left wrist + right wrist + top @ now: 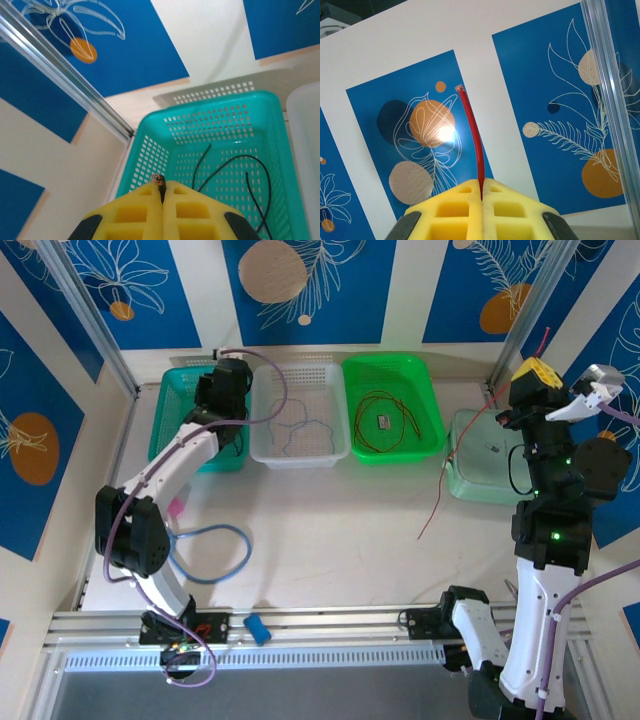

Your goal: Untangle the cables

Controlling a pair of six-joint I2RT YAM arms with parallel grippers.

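The right pincer is clamped shut on the red cable. A short stub stands up above the pads. In the top view the long remainder trails away below and to this pincer's left, down toward the counter. I cannot tell whether its free end touches the counter.

The left pincer is also closed tight. A small dark stub with a bare metal tip pokes out between its pads, and I judge it to be an end of the black cable. The rest of that cable lies in loose curves ahead of and below the pincer, inside the teal basket.

Off to the left pincer's right, the white basket holds the grey-blue cable. Beyond it, the green basket holds the orange cable, coiled.

These cables look very thin, light and limp. They will sag, swing and coil rather than hold a shape, and the smooth jacket may slide through soft pads under a pull. A grip near an end, as both pincers have, lets the full length hang free and shows any crossing. Taken mid-length, a cable would fold over the pads. Any snag is better eased out slowly than tugged, since a sharp pull could tighten a loop or strip the bare tip.
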